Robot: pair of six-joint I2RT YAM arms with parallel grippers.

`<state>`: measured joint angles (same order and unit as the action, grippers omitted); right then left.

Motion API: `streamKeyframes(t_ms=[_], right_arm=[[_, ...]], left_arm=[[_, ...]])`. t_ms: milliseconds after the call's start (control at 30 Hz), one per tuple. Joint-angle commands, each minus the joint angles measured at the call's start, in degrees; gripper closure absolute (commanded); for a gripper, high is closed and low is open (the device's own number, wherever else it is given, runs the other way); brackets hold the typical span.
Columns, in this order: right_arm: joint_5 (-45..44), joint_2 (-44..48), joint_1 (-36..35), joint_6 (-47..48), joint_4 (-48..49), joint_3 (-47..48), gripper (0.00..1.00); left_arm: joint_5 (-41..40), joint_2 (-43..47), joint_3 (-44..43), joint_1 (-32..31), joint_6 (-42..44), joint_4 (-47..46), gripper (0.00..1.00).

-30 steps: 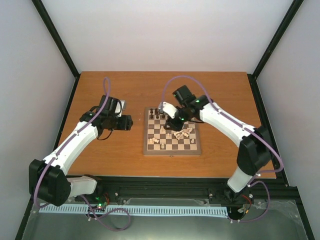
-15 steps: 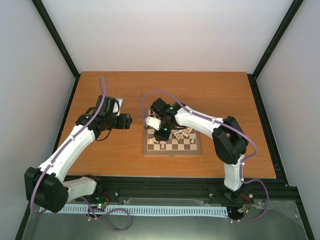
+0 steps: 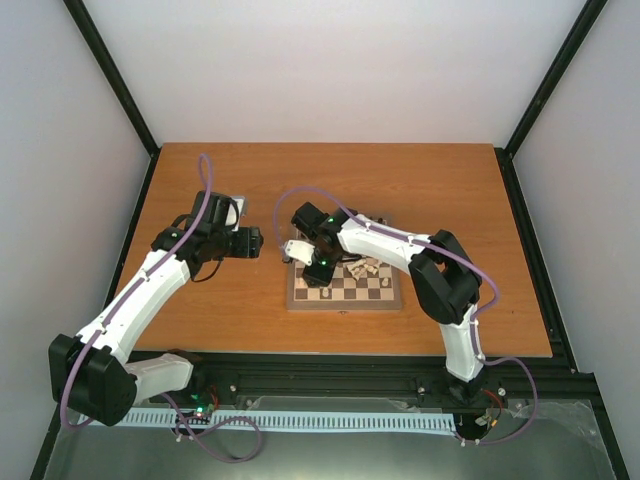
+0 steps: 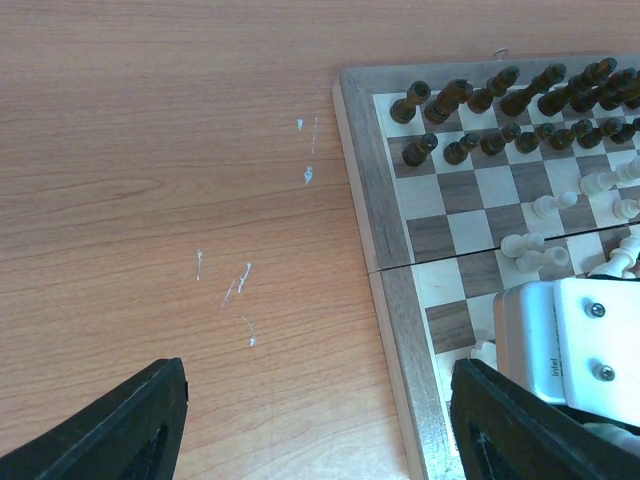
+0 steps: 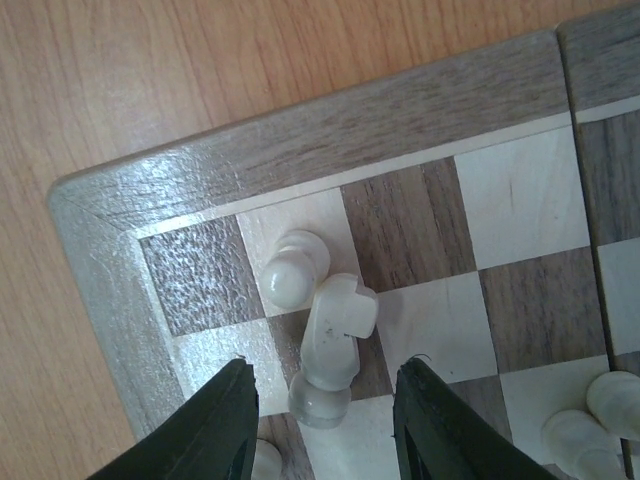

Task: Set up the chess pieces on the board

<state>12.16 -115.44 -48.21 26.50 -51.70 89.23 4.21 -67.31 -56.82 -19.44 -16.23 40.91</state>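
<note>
From above: board (image 3: pixel 346 304) mid-tabletop (image 3: pixel 450 200); left tool (image 3: pixel 255 243) at its 9 o'clock, off the board; right tool (image 3: pixel 318 268) over its 7 o'clock corner.

By left wrist: left tool (image 4: pixel 315 430) spread wide, gripping nothing, above bare wood; board (image 4: pixel 360 180) at 3 o'clock, dark chess pieces (image 4: pixel 500 100) in two rows at 1 o'clock.

By right wrist: right tool (image 5: pixel 320 420) open, fingers (image 5: pixel 225 420) astride a tipped-over cream piece (image 5: pixel 332 335), gaps either side; upright cream pawn (image 5: pixel 293 272) just beside it at 11 o'clock.

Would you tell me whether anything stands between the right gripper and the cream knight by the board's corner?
Nothing visible does: the cream knight sits between the open fingers of the right gripper; a cream pawn stands close beside it.
</note>
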Motion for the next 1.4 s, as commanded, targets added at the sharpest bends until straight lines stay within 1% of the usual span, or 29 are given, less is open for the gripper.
streamKeyframes(t_ms=[0,167,367,733,1000,1100,1233,1300,1367], right_arm=[[-2.4,-1.1,-0.5,-0.3,-0.4,0.8,0.61],[-3.7,-1.9,-0.5,-0.2,-0.2,0.3,0.6],[-4.6,-1.6,-0.5,0.3,0.3,-0.9,0.63],[-4.0,0.1,-0.4,1.5,1.5,-3.5,0.79],[-6.4,3.5,0.6,1.9,1.9,-3.9,0.85],[-4.2,6.1,2.2,1.8,2.0,-3.5,0.86],[2.0,10.4,4.6,1.1,2.3,-3.0,0.86],[5.8,12.1,5.8,0.6,2.1,-2.5,0.86],[8.6,13.5,6.9,0.0,2.3,-2.2,0.86]], left_arm=[[-0.7,1.1,0.0,0.1,0.6,-0.6,0.26],[-0.9,1.0,-0.1,0.1,0.8,-0.5,0.26],[-0.8,0.9,-0.1,0.1,1.0,-0.5,0.25],[-0.5,0.6,-0.1,0.1,1.2,-0.6,0.25],[-0.3,0.6,0.0,0.1,1.1,-0.7,0.25],[0.4,0.5,0.2,0.1,0.6,-1.0,0.25],[3.8,-0.4,0.3,0.1,-0.9,-1.6,0.25],[7.3,-0.6,0.4,0.2,-2.1,-2.6,0.25],[12.8,-0.3,1.0,0.3,-4.6,-5.5,0.26]])
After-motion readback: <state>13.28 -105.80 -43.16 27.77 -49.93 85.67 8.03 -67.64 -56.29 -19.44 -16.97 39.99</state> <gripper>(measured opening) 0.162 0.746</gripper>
